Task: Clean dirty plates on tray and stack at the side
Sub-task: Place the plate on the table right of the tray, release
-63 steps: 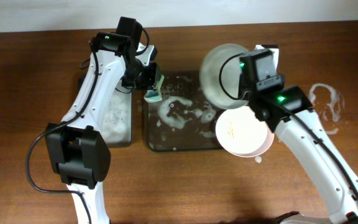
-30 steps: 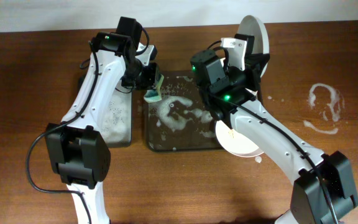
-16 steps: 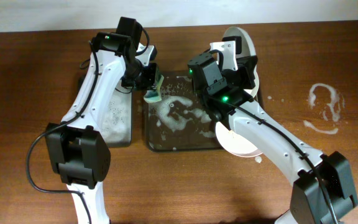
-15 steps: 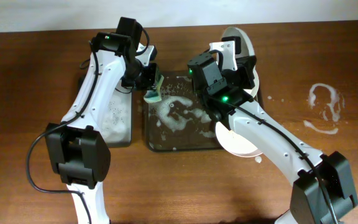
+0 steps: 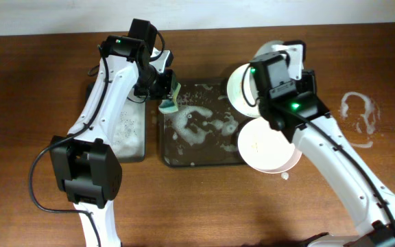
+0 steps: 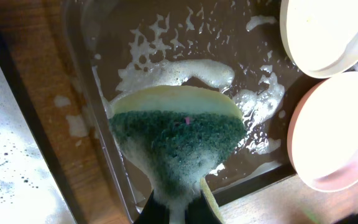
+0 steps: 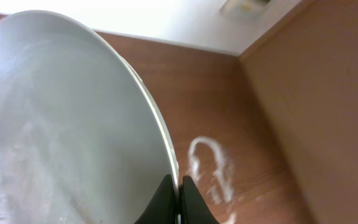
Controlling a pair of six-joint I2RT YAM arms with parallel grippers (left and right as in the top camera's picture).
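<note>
My right gripper (image 5: 271,63) (image 7: 179,190) is shut on the rim of a pale plate (image 5: 242,89) (image 7: 61,137) and holds it tilted above the back right corner of the dark brown tray (image 5: 184,162). A second white plate (image 5: 269,145) with small orange marks lies over the tray's front right corner. Two resting plates show in the left wrist view, the lower one and a third one behind it. The third plate is white and lies at the tray's back right. My left gripper (image 5: 164,90) (image 6: 178,208) is shut on a green and yellow sponge (image 5: 170,101) (image 6: 179,137) above the tray's back left edge (image 6: 98,112).
Soapy foam (image 5: 197,127) covers the tray's middle. A narrower light grey tray (image 5: 125,134) with foam stands left of it. A white foam streak (image 5: 358,113) (image 7: 207,162) lies on the wooden table at the right.
My right arm swung the held plate from edge-on at the tray's back to tilted face-up over the back right corner. The left arm and sponge have not moved.
</note>
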